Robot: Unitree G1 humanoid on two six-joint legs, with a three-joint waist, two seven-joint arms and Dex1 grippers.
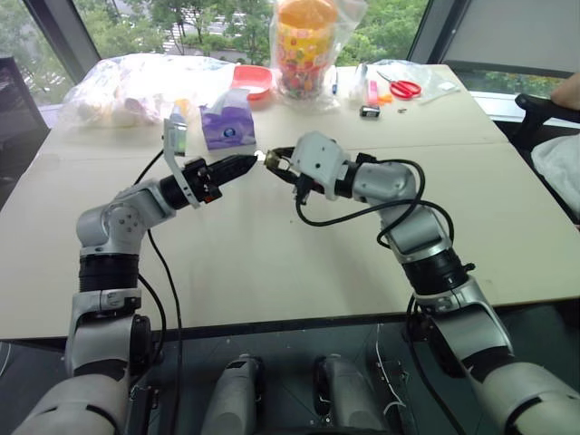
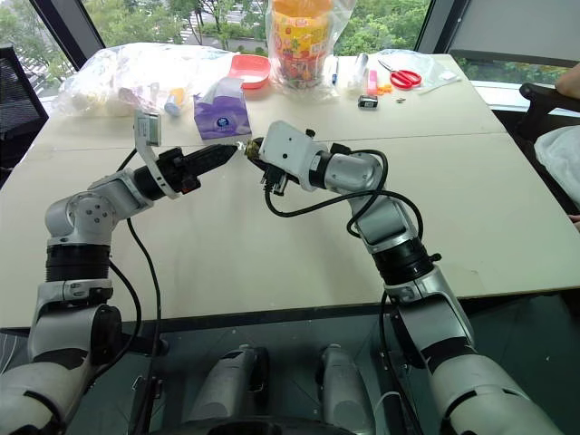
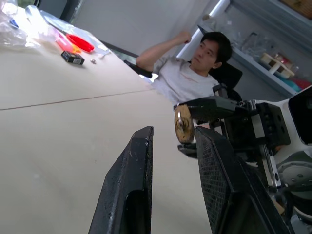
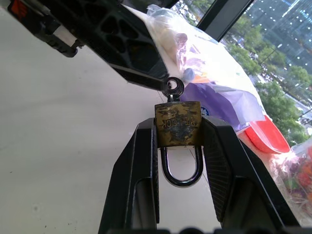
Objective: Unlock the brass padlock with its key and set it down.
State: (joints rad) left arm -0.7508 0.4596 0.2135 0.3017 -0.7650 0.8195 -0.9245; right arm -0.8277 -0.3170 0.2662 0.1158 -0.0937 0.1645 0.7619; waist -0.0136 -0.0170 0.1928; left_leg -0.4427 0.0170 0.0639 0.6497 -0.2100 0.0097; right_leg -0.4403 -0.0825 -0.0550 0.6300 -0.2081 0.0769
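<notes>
- Brass padlock point(image 4: 178, 124) pinched by its sides between the right gripper point(image 4: 178, 141) fingers, shackle seated, key point(image 4: 173, 89) standing in the keyhole.
- Left gripper point(image 3: 173, 161) parted beside the padlock's end, not yet pinching the key.
- Both grippers meeting in mid-air over the table point(image 1: 272, 263), centre, far side.
- Remaining, seemingly: grasping the key, turning, freeing the shackle, setting down.

Stamped lettering on brass padlock point(image 4: 178, 124) illegible.
</notes>
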